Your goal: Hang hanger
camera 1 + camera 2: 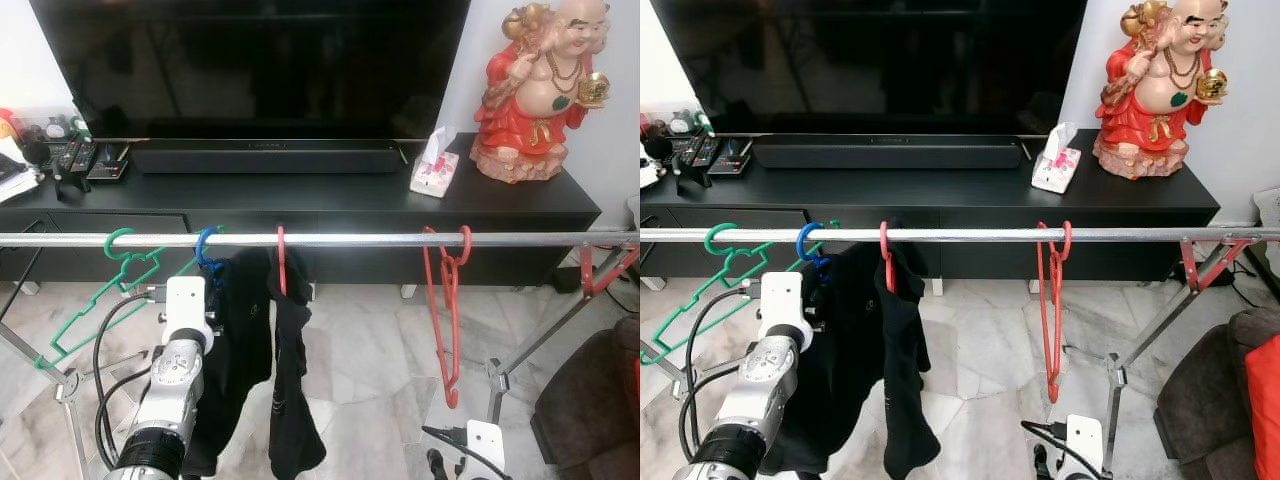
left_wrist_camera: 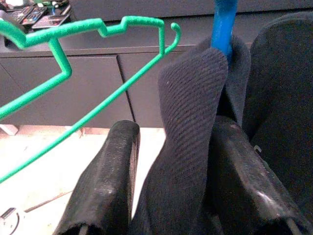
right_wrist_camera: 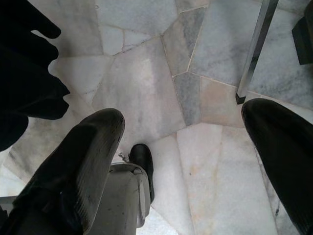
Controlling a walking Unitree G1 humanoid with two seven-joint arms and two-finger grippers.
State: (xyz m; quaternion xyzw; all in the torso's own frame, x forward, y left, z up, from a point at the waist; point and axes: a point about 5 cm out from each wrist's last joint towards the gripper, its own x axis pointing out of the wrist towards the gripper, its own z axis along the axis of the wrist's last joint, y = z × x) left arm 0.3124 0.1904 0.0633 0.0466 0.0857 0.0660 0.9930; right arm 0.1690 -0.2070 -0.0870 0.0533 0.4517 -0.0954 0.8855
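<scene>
A blue hanger (image 1: 205,247) hooks over the silver rail (image 1: 360,240) and carries a black garment (image 1: 243,340). My left gripper (image 2: 176,132) is raised just below the rail, open around that garment's ribbed shoulder (image 2: 188,122) under the blue hook (image 2: 223,27). To its left a bare green hanger (image 1: 112,285) hangs tilted. A red hanger (image 1: 281,262) with another black garment (image 1: 292,400) hangs to the right, then an empty red hanger (image 1: 446,310). My right gripper (image 3: 180,115) hangs low and open over the marble floor.
Behind the rail stands a black TV console (image 1: 300,195) with a television (image 1: 250,60), a tissue box (image 1: 434,172), a red figurine (image 1: 535,90) and remotes (image 1: 75,158). The rack's legs (image 1: 545,335) splay over the floor. A dark sofa edge (image 1: 600,410) is at right.
</scene>
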